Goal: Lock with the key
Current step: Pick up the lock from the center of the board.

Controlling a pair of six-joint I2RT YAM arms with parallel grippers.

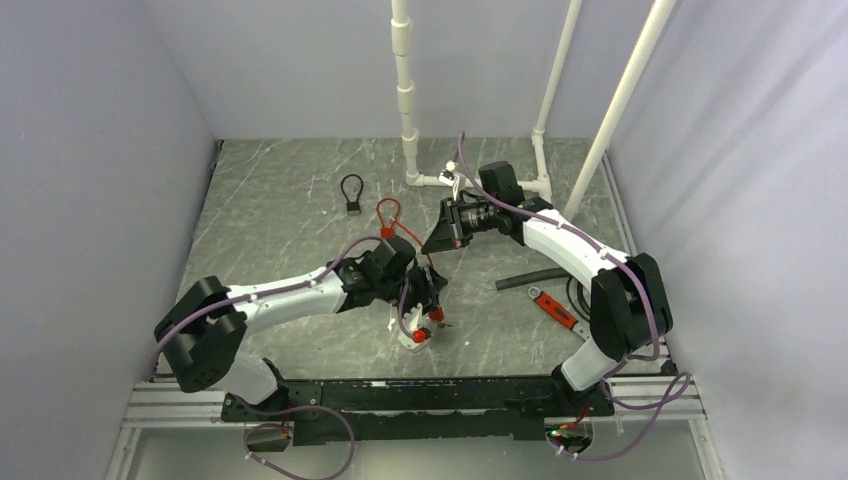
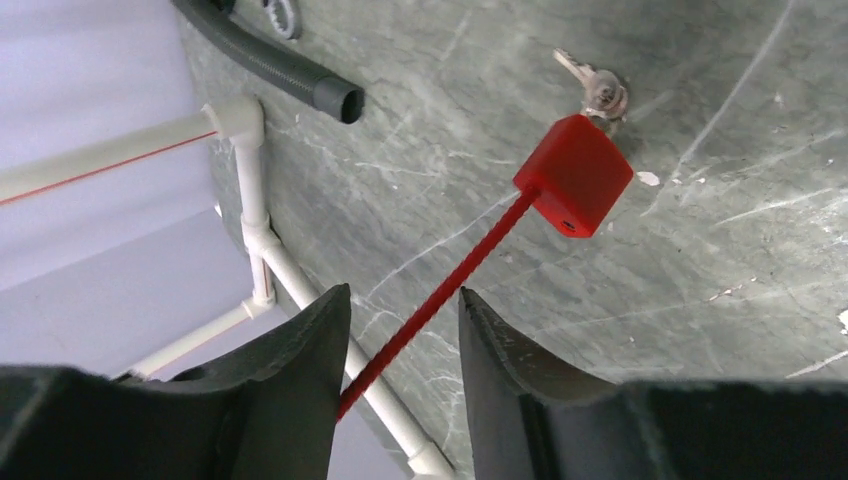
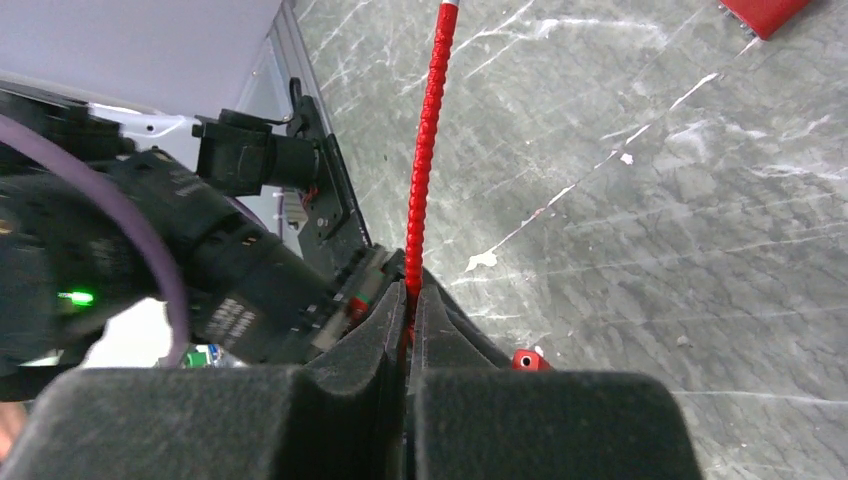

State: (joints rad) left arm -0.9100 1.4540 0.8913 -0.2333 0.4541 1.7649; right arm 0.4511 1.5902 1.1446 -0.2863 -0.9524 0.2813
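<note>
A red cable lock is held up above the table. In the left wrist view its red body [image 2: 575, 172] has a bunch of keys [image 2: 600, 90] right behind it. I cannot tell whether a key is inserted. The red cable [image 2: 450, 280] runs from the body down between the fingers of my left gripper [image 2: 400, 292], which is open around it. My right gripper [image 3: 410, 295] is shut on the red cable [image 3: 428, 150]. In the top view the lock's body hangs in front of the right gripper [image 1: 440, 240], and the left gripper [image 1: 432, 300] is between them.
A small black padlock [image 1: 352, 195] lies at the back left. A black hose [image 1: 530, 278] and a red-handled wrench [image 1: 555, 308] lie at the right. White PVC pipes [image 1: 408, 110] stand at the back. Grey walls close in both sides.
</note>
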